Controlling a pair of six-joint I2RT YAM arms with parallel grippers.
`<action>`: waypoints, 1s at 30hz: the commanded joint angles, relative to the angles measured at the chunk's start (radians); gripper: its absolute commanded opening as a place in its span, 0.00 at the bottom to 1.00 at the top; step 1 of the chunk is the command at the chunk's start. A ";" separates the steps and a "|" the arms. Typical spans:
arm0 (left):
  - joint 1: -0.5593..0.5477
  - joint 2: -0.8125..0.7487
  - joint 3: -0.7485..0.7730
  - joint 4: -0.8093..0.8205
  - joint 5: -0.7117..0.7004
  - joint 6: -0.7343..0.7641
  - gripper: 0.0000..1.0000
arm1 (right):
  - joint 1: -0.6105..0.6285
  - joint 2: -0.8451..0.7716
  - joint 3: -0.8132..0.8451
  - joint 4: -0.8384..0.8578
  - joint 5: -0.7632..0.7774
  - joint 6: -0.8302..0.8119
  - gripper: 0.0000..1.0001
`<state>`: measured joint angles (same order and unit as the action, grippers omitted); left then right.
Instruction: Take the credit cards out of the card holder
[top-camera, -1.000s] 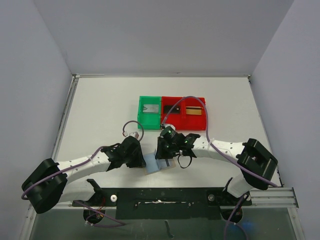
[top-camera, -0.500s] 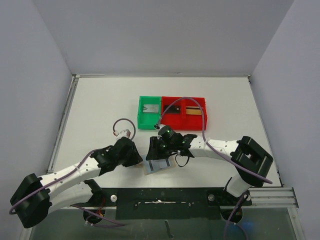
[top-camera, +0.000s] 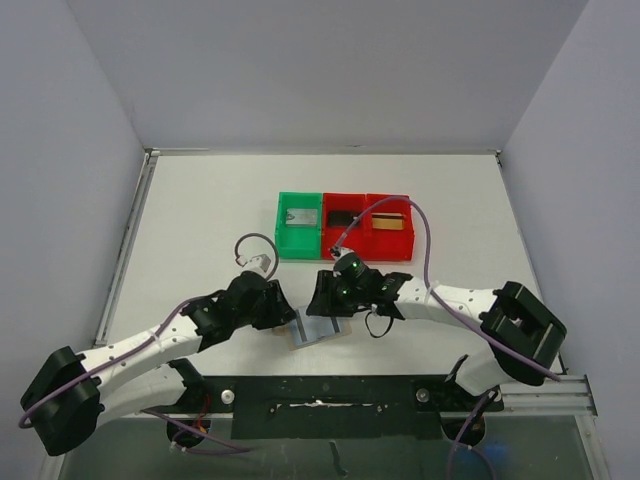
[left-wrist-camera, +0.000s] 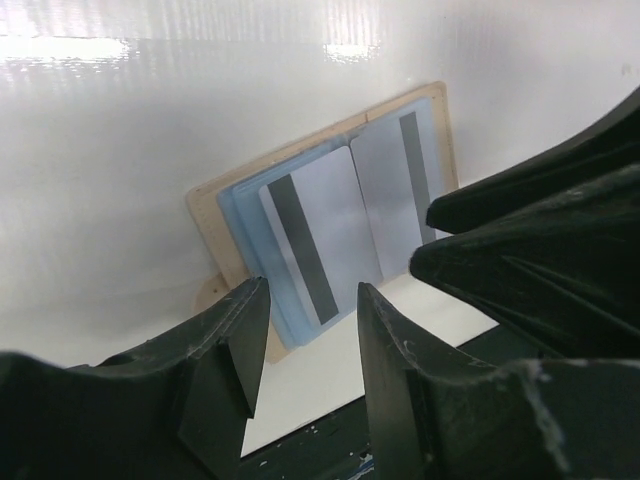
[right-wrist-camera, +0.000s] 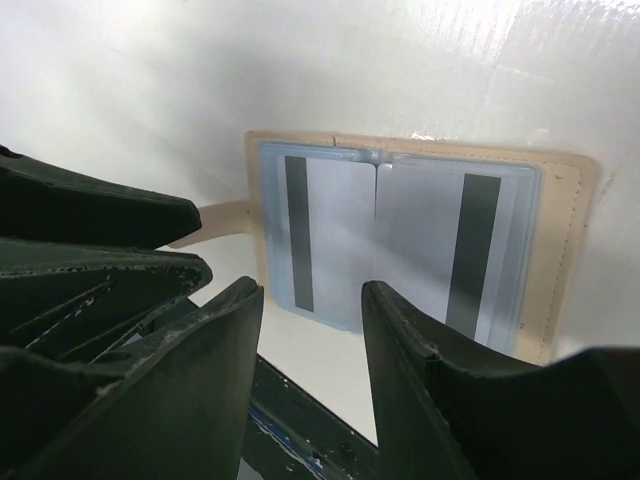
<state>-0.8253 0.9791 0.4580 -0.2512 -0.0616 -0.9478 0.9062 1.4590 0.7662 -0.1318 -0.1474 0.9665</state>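
The card holder (top-camera: 318, 329) lies open and flat on the white table near the front edge, its tan border (left-wrist-camera: 205, 215) framing light-blue pockets. Two silver-grey credit cards with dark stripes sit side by side in the pockets, one (right-wrist-camera: 335, 230) on the snap-tab side, the other (right-wrist-camera: 440, 240) beside it. The same two cards (left-wrist-camera: 310, 245) (left-wrist-camera: 395, 190) show in the left wrist view. My left gripper (left-wrist-camera: 312, 300) hovers open just over the holder's far left corner. My right gripper (right-wrist-camera: 312, 295) is open over the far edge from the other side. Neither holds anything.
A green bin (top-camera: 299, 225) at the back holds a silver card. The joined red bins (top-camera: 366, 226) hold a black card (top-camera: 342, 217) and a gold card (top-camera: 391, 221). The black base rail (top-camera: 330, 395) runs just in front of the holder. Both grippers stand very close together.
Both grippers have opened wider. The left gripper drew back left, then came in toward the holder again. The right arm shifted slightly right; the holder stayed put.
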 joint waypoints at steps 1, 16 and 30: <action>-0.007 0.062 0.067 0.099 0.077 0.062 0.39 | 0.005 0.059 0.037 0.047 -0.040 -0.003 0.44; -0.012 0.247 0.034 0.088 0.083 0.023 0.31 | 0.021 0.167 0.091 -0.078 0.035 -0.013 0.40; -0.012 0.290 0.038 0.073 0.074 0.029 0.24 | -0.013 0.141 -0.006 0.134 -0.095 0.026 0.27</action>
<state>-0.8307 1.2415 0.4870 -0.1967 0.0139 -0.9230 0.9157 1.6299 0.8124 -0.1307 -0.1837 0.9699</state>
